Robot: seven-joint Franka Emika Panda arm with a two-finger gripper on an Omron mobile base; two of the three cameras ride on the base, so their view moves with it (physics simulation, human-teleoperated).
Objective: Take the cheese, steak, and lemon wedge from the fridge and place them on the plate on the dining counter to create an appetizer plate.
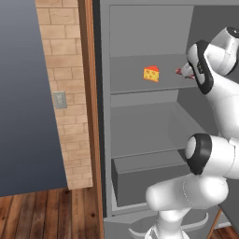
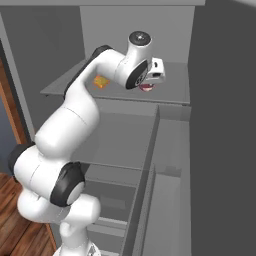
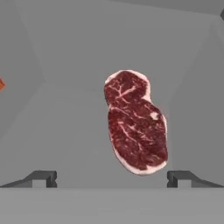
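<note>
The fridge (image 1: 140, 88) stands open in front of me. On its upper shelf sits the cheese (image 1: 151, 73), an orange-yellow wedge, also seen behind the arm (image 2: 101, 82). Right of it on the same shelf lies the steak (image 3: 135, 122), a flat red slab with a whitish rim, partly hidden by my hand in the base views (image 2: 147, 88). My gripper (image 3: 111, 178) hovers over the steak, open, with its fingertips (image 3: 43, 178) wide apart on either side of the meat's near end and nothing between them. The lemon wedge, plate and dining counter are out of view.
Below the shelf are a second grey shelf and a grey drawer (image 1: 144, 175). A wood-brown side panel (image 1: 89, 116) and a brick wall with an outlet (image 1: 59, 100) lie to the left. The fridge's grey wall (image 2: 222, 150) closes off the right.
</note>
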